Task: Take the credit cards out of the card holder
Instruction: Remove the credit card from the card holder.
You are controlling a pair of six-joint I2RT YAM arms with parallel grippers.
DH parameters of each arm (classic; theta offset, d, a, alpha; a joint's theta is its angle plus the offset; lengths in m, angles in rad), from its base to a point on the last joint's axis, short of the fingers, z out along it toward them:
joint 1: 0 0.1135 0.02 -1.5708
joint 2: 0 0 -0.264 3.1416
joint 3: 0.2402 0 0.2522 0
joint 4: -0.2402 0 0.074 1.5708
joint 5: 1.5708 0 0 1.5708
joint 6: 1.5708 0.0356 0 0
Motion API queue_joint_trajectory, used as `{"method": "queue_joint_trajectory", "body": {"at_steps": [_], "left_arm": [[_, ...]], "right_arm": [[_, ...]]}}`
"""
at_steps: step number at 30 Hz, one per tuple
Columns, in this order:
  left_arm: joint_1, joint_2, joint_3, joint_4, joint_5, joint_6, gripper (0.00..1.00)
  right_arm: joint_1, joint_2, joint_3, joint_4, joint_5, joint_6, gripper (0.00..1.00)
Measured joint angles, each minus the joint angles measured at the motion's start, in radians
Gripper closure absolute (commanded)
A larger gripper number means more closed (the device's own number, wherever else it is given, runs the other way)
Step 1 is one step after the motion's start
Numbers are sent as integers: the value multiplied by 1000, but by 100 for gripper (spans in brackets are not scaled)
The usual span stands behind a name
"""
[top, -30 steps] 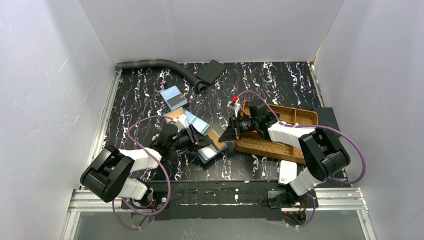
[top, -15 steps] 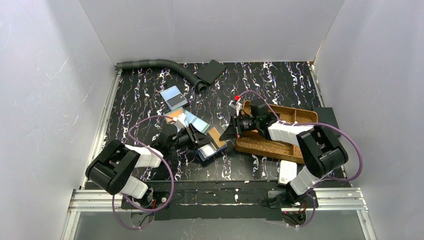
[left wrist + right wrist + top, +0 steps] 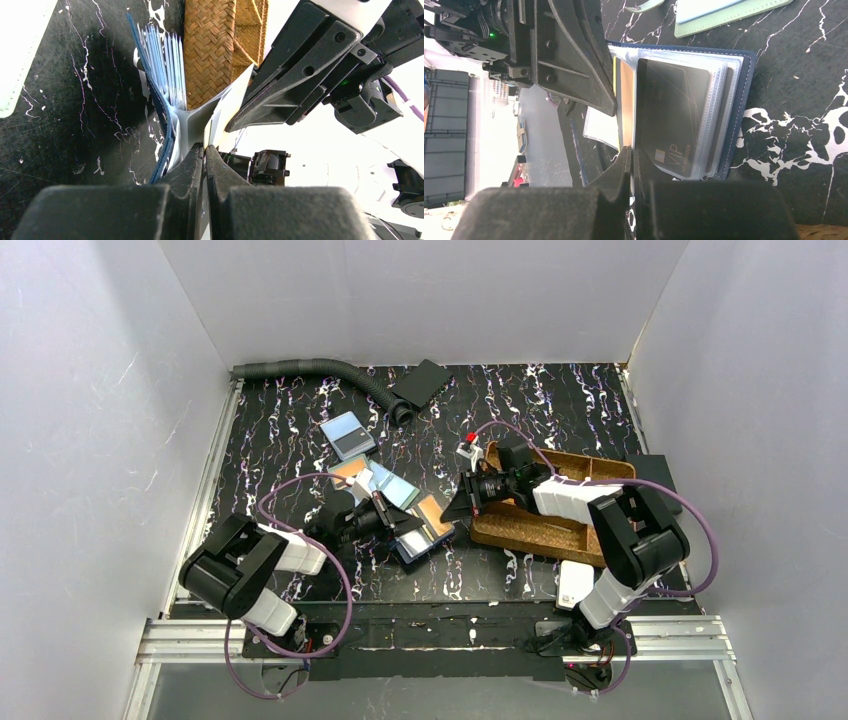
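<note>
Now the left tool (image 3: 205, 148) has closed on the card holder (image 3: 163, 125), right tool (image 3: 630, 150) pinching it too.

The card holder (image 3: 750, 100) has a matt navy, leather-like cover. Its sleeves (image 3: 719, 125) are clear, glossy plastic over a satin black card (image 3: 671, 110). The tray (image 3: 210, 45) is rough brown weave. The table (image 3: 75, 100) is smooth, black and white-veined.
</note>
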Motion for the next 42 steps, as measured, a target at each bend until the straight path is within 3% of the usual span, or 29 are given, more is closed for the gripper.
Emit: {"method": "queue_joint_trajectory", "body": {"at_steps": [7, 13, 23, 31, 36, 42], "left_arm": [[5, 21, -11, 58, 42, 21, 100], [26, 86, -28, 99, 77, 34, 100], [43, 156, -42, 136, 99, 46, 100], [50, 156, -60, 137, 108, 56, 100], [58, 156, -78, 142, 113, 60, 100], [69, 156, -99, 141, 125, 64, 100]], "right_arm": [[6, 24, 7, -50, 20, -38, 81], [27, 38, 25, -98, 44, -79, 92], [47, 66, 53, -165, 86, -137, 96], [62, 73, 64, -183, 115, -154, 93], [62, 77, 65, -183, 117, -153, 84], [59, 79, 75, -186, 141, -148, 82]]}}
